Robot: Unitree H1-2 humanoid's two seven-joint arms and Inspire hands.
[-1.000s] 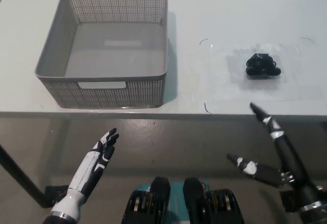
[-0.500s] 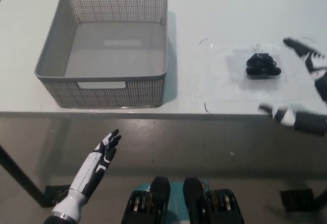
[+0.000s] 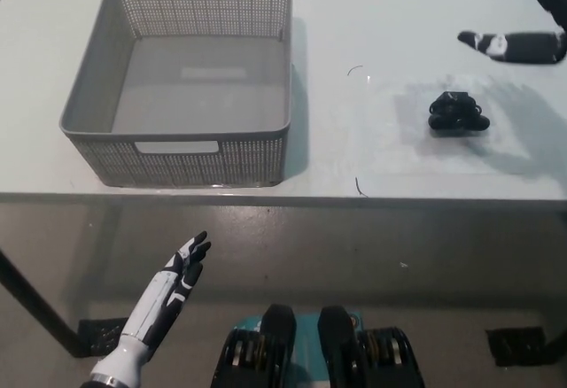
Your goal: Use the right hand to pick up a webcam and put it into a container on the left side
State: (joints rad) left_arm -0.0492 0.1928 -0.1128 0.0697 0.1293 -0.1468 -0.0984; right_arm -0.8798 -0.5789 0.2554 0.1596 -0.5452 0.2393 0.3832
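A small black webcam (image 3: 456,112) lies on the white table (image 3: 372,16), right of centre. My black right hand (image 3: 527,25) is open at the picture's upper right edge, above and to the right of the webcam, apart from it and holding nothing. Most of that hand is cut off by the frame. A grey perforated basket (image 3: 190,153) stands on the left part of the table with nothing inside. My white left hand (image 3: 168,291) rests open below the table's front edge at the lower left.
The table's front edge (image 3: 292,197) runs across the picture's middle, with dark floor below it. A thin clear sheet (image 3: 390,149) lies under the webcam.
My right hand has risen from below the table edge, past the webcam's right side, to the upper right corner. The left hand has sunk slightly. Webcam and basket have stayed put.
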